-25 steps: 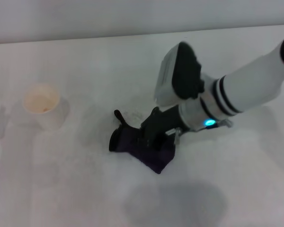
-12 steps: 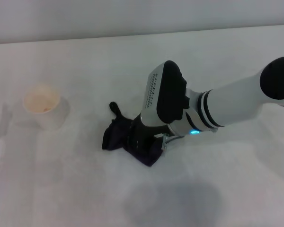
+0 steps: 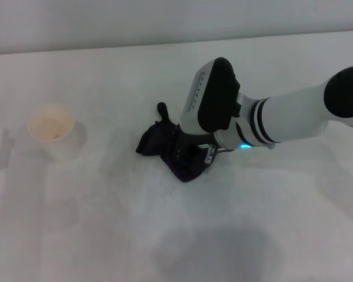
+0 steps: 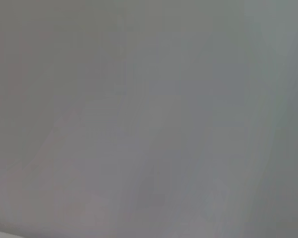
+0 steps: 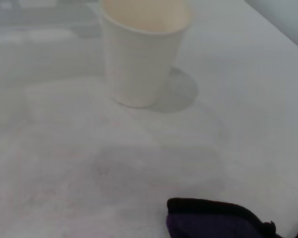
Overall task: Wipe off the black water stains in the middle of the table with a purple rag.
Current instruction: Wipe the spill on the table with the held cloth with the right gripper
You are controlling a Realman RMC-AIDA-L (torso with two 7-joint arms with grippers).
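I am pressing my right gripper [image 3: 191,154] onto the purple rag [image 3: 165,148], right of the white paper cup [image 3: 54,132]. I cannot tell how far it is parting.

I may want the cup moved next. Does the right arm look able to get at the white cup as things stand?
Probably yes: bare table lies between the right gripper and the white cup, but the gripper is down on the purple rag.

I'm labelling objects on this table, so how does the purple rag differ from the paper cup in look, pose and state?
The purple rag is very dark and soft; the paper cup is pale and stiff. The rag lies crumpled and low on the table; the cup stands upright, open end up. The right gripper is down on the rag, while the cup stands alone toward the robot's left. Both rest on the same white table.
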